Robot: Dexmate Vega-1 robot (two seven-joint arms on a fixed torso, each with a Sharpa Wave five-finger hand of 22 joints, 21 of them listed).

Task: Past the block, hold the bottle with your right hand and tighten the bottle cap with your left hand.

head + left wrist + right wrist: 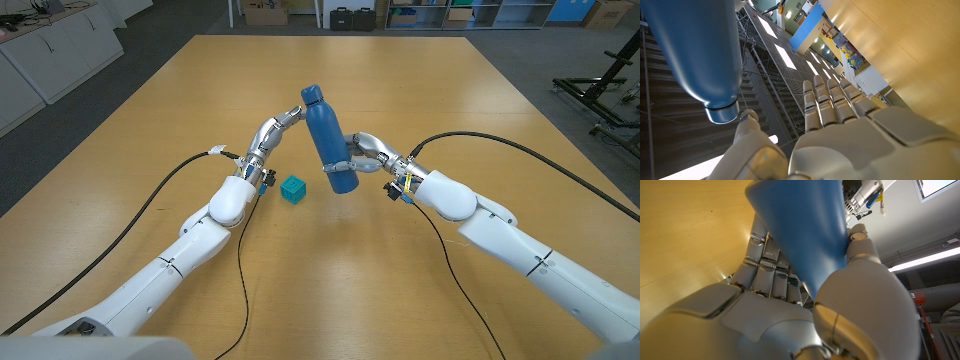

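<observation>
My right hand (366, 153) grips a blue bottle (328, 135) by its lower body and holds it tilted above the table, cap (313, 95) uppermost and leaning to the left. The right wrist view shows the fingers and thumb (865, 255) wrapped around the bottle (800, 225). Beside the bottle's neck, my left hand (270, 133) reaches up with its fingers straight and apart, holding nothing. In the left wrist view the cap (722, 111) sits just off the thumb tip (747, 117) of the left hand (840, 130). A small teal block (292, 188) lies on the table below and between the hands.
The wooden table (440, 90) stretches far beyond the hands. Black cables (170, 185) trail from both wrists across its near half. Cabinets (60, 45) stand at the left, and boxes and cases (355, 15) line the floor past the far edge.
</observation>
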